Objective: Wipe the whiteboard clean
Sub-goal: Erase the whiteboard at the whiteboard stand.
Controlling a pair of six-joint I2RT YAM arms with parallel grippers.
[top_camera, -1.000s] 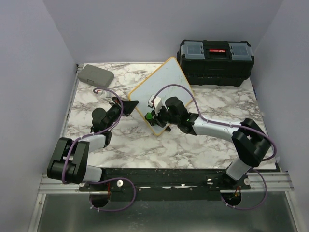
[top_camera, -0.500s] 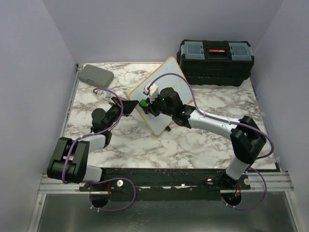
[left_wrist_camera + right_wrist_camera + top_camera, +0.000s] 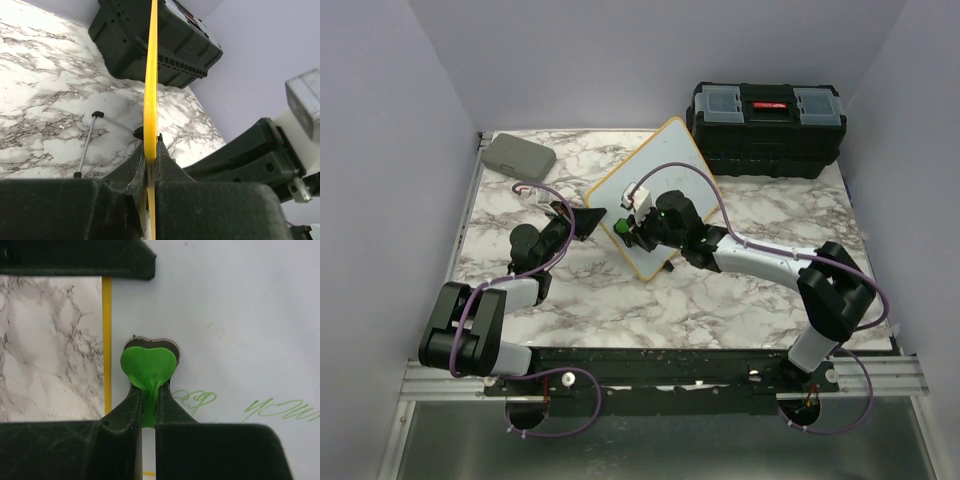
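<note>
Left gripper (image 3: 151, 150) clamps yellow-framed white whiteboard (image 3: 670, 160) edge; right gripper (image 3: 148, 390) pinches green heart-shaped eraser (image 3: 148, 367) against board, green handwriting (image 3: 280, 409) just rightward.

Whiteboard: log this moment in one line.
left gripper: shut on whiteboard frame | right gripper: shut on green eraser, at board face | green writing: visible

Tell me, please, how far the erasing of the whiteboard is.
Done: the left tool clamps the whiteboard by its yellow frame, and the right tool is shut on a green eraser. In hand: the eraser lies against the board close to the frame. Left: green writing beside the eraser is not yet wiped off.
</note>
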